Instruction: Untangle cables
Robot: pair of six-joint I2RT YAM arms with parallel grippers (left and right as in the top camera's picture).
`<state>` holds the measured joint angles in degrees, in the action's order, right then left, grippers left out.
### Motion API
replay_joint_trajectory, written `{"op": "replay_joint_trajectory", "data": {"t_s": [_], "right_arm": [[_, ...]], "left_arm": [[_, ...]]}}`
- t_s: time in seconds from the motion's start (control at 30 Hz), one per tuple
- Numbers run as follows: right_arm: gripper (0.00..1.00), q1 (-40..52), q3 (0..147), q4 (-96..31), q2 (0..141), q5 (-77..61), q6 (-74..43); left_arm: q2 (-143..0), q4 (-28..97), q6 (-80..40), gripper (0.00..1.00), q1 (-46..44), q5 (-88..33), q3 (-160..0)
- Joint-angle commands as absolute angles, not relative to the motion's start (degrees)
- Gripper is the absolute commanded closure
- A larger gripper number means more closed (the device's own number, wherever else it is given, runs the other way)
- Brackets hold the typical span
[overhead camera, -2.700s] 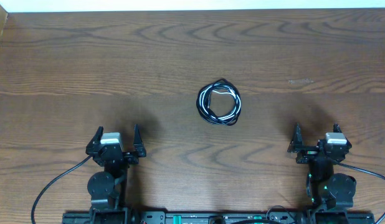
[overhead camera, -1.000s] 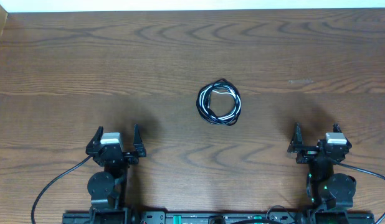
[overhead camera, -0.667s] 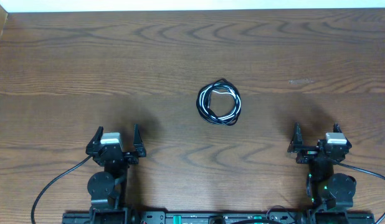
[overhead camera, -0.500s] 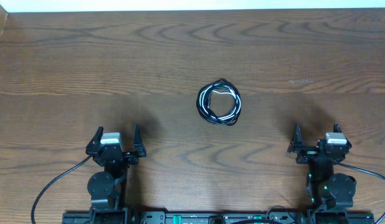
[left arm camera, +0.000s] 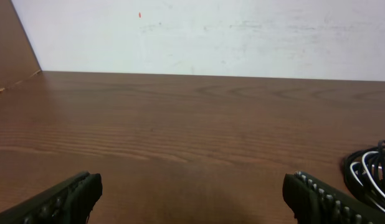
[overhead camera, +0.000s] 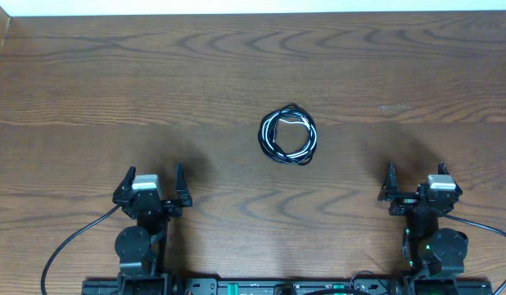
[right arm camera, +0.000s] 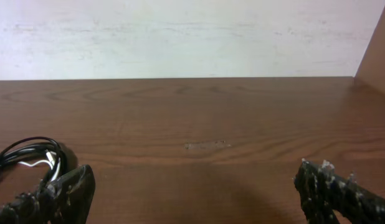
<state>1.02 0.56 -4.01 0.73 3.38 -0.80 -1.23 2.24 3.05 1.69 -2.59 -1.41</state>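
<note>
Smooth wood-grain table (overhead camera: 114, 82), ribbed fingers (left arm camera: 323, 196)

Black and white strands of the cables (overhead camera: 267, 136) are being set off by the dark brown, wavy-grained table (overhead camera: 114, 82) and the white wall (left arm camera: 211, 31).

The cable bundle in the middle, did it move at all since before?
No. The cable bundle sits just where it was, left of the pale scuff on the table.
</note>
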Motion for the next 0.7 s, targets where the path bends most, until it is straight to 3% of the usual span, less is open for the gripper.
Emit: {"op": "replay_joint_trajectory", "data": {"t_s": [0.0,0.67], "right_arm": [[0.01,0.7,0.3,-4.1,0.5,3.0,-0.1],[0.01,0.7,0.3,-4.1,0.5,3.0,-0.1]], "left_arm": [[-1.4,4.0,3.4,0.02,1.4,-0.8,-0.2],[-1.4,4.0,3.4,0.02,1.4,0.1,-0.2]]}}
